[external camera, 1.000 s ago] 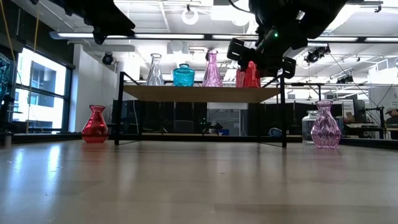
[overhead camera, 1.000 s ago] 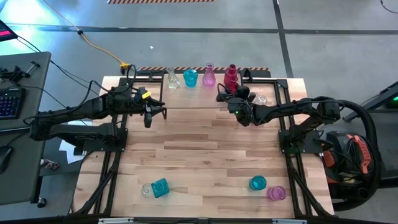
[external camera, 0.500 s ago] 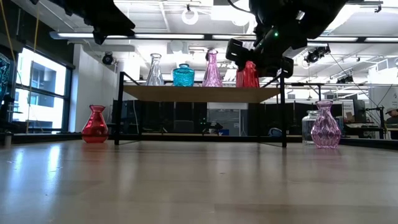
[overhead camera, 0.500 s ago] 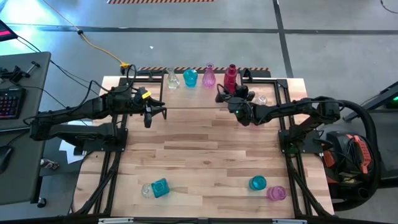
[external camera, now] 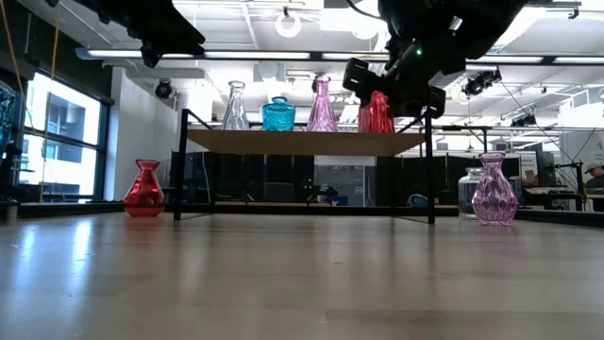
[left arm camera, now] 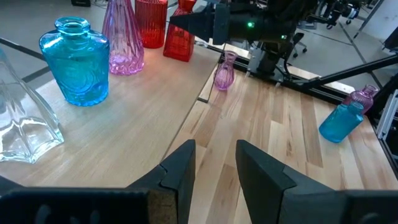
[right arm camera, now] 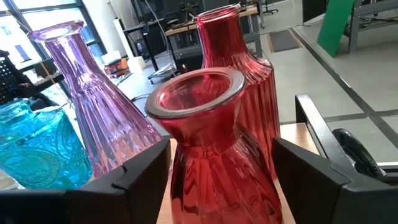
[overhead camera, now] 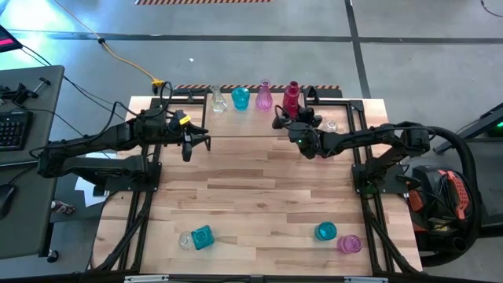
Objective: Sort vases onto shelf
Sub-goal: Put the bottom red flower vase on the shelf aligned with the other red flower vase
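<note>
The right gripper (right arm camera: 221, 171) sits wide apart around a red vase (right arm camera: 214, 155) at the shelf's (external camera: 302, 143) right end, near the edge. The left gripper (left arm camera: 211, 165) waits, slightly apart, empty.

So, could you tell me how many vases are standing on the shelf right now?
5: clear vase, teal vase, pink vase and tall red vase in a row, plus a squat red vase between the right gripper's open fingers. None seems hidden.
</note>
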{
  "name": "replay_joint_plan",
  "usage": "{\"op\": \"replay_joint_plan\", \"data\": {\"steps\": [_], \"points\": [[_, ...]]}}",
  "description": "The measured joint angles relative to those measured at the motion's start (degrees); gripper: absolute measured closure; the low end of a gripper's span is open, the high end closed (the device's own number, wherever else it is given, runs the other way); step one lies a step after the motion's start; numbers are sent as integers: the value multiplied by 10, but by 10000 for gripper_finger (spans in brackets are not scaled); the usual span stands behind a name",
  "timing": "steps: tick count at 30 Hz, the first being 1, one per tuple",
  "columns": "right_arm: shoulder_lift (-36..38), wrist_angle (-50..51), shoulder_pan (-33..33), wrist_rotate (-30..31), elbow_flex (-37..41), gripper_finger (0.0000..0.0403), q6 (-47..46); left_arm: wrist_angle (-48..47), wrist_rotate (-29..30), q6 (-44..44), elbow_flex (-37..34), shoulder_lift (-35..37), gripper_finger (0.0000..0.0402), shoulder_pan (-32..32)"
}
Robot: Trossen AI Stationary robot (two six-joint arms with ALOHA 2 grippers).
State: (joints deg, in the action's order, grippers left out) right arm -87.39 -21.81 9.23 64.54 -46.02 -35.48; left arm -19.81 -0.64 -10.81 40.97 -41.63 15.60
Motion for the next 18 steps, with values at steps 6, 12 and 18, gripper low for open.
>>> {"op": "replay_joint_plan", "data": {"steps": [6,12,18], "points": [[0,-52,0,2,0,141,46,0,0,0,0,0,296,0],[15,-63,-13,40,0,141,85,0,0,0,0,0,296,0],[58,-66,-29,58,0,141,126,0,0,0,0,0,296,0]]}}
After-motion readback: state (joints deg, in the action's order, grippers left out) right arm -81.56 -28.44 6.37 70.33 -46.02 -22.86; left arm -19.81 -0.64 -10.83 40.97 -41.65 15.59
